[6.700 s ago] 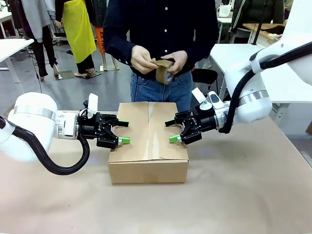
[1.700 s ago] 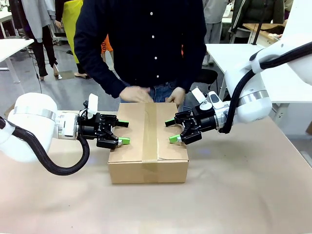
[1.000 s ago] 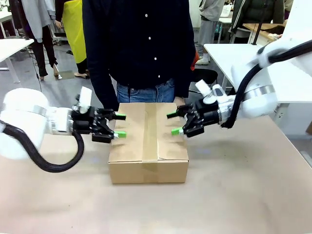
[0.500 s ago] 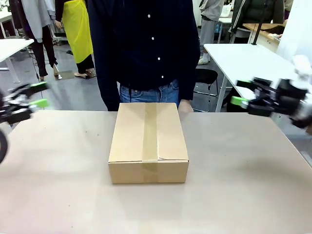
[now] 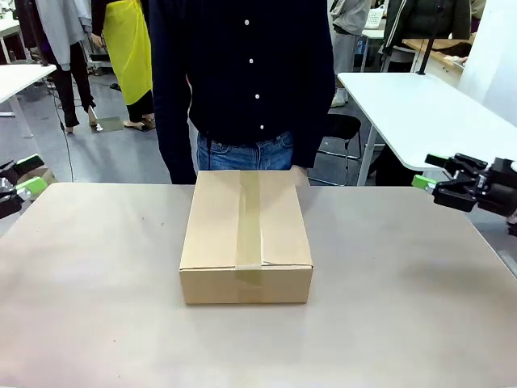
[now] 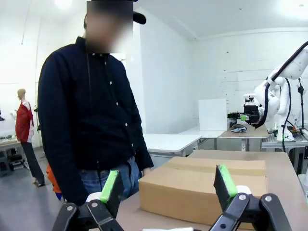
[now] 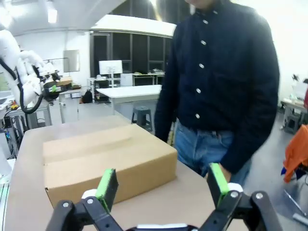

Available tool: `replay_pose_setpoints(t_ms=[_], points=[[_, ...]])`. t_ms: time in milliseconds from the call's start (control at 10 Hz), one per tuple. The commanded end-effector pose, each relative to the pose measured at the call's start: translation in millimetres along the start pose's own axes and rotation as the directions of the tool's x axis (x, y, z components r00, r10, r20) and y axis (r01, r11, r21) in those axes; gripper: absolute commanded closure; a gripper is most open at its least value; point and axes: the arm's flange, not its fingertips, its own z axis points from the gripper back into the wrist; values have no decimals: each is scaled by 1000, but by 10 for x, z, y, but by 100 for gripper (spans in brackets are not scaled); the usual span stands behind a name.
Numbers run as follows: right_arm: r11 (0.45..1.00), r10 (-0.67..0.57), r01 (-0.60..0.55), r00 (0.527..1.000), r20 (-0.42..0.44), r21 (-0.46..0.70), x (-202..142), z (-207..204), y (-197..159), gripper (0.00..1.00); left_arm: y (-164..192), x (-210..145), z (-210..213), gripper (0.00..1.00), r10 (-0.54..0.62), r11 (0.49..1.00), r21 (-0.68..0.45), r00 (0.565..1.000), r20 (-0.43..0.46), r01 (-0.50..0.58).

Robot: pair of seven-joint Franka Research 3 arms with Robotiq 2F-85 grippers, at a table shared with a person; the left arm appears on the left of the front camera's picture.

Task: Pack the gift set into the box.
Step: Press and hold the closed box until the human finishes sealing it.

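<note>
- The box (image 5: 245,234) sits on the tabletop (image 5: 388,323) midway between the left and right edges, its back reaching the far edge. All four flaps are closed.
- A strip of brown tape (image 5: 249,218) runs along the top seam and down the near face.
- The left gripper (image 5: 20,179) is at the tabletop's left edge, fingers spread, holding nothing.
- The right gripper (image 5: 430,171) is at the right edge, fingers spread, holding nothing.
- A person (image 5: 242,81) stands at the far edge, directly behind the box.
</note>
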Motion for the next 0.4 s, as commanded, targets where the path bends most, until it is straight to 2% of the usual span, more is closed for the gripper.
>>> replay_pose_setpoints(t_ms=[0,300], points=[[999,11,-11,1000,13,39,139,-36,88,0,-33,114,-75,0,-26,1000,-12,1000,-6,25],[999,11,-11,1000,13,39,139,-36,88,0,-33,114,-75,0,-26,1000,-12,1000,-6,25]])
